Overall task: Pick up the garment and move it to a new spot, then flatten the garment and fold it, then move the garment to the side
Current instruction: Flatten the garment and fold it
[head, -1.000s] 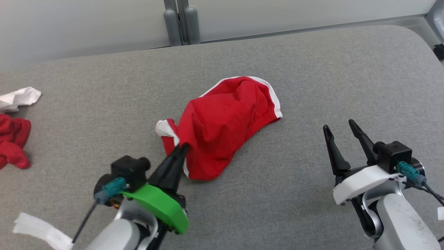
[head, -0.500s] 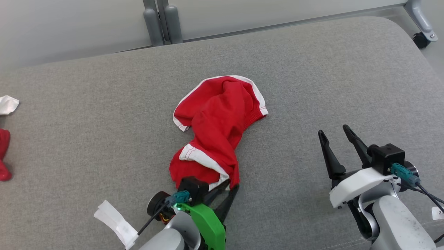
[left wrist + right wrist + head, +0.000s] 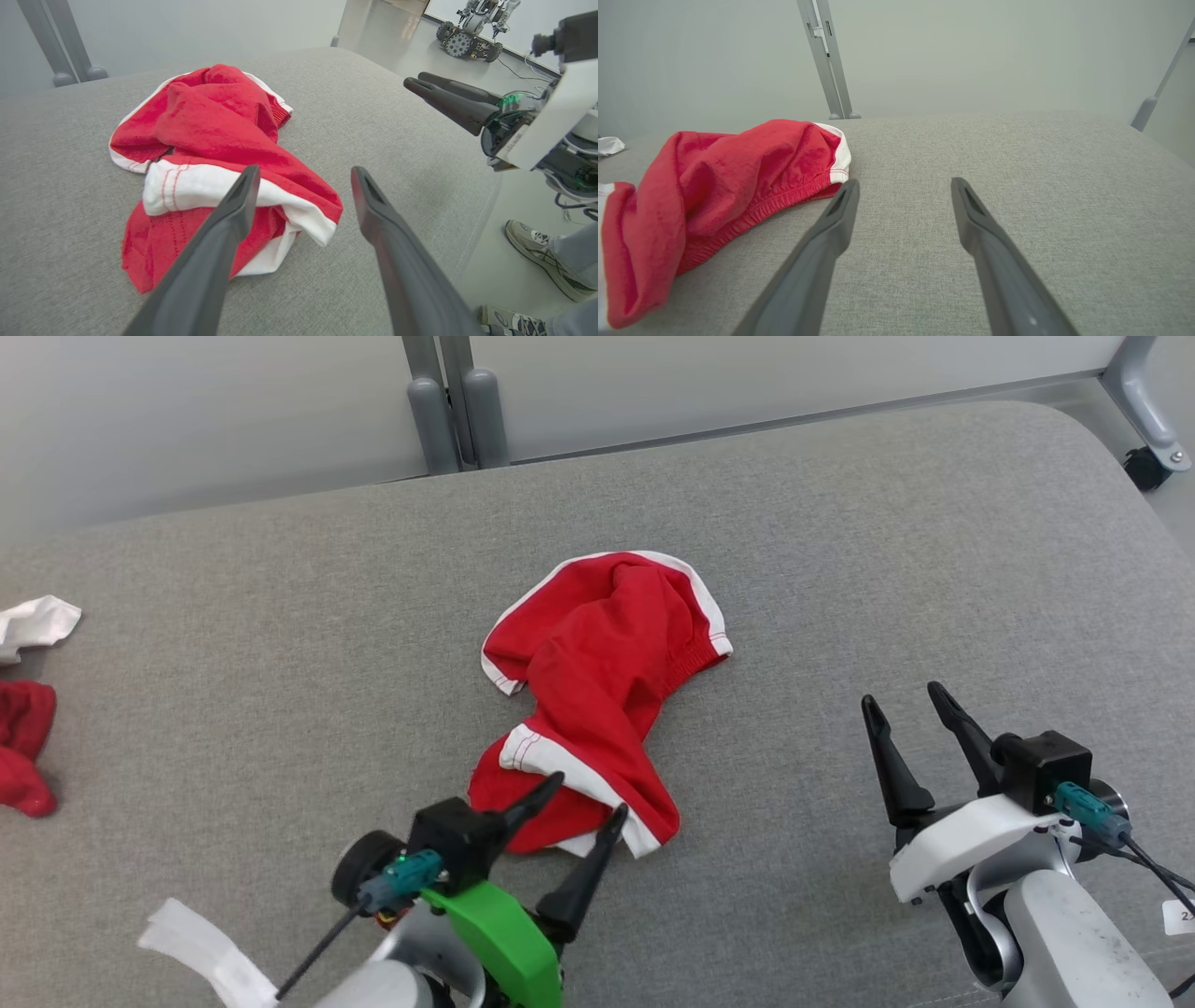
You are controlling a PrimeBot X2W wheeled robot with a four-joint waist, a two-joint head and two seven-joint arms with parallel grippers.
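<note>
The red garment with white trim [image 3: 597,691] lies crumpled in the middle of the grey padded table [image 3: 280,644]. It also appears in the left wrist view as a red garment [image 3: 210,140] and at the left of the right wrist view [image 3: 714,196]. My left gripper [image 3: 588,798] is open just in front of its near white hem, holding nothing; the same left gripper [image 3: 303,172] hovers over that hem. My right gripper [image 3: 906,700] stands open to the right of the cloth, well apart from it, as the right gripper [image 3: 903,184] with nothing between its fingers.
Another red cloth [image 3: 23,747] and a white cloth [image 3: 37,621] lie at the table's far left edge. Grey posts [image 3: 457,401] rise behind the table. A person's shoes [image 3: 537,252] stand on the floor beyond the table's right side.
My left gripper dragged the garment toward me, then let it go and opened; the cloth now lies stretched out nearer the front. The head camera shifted a little.
</note>
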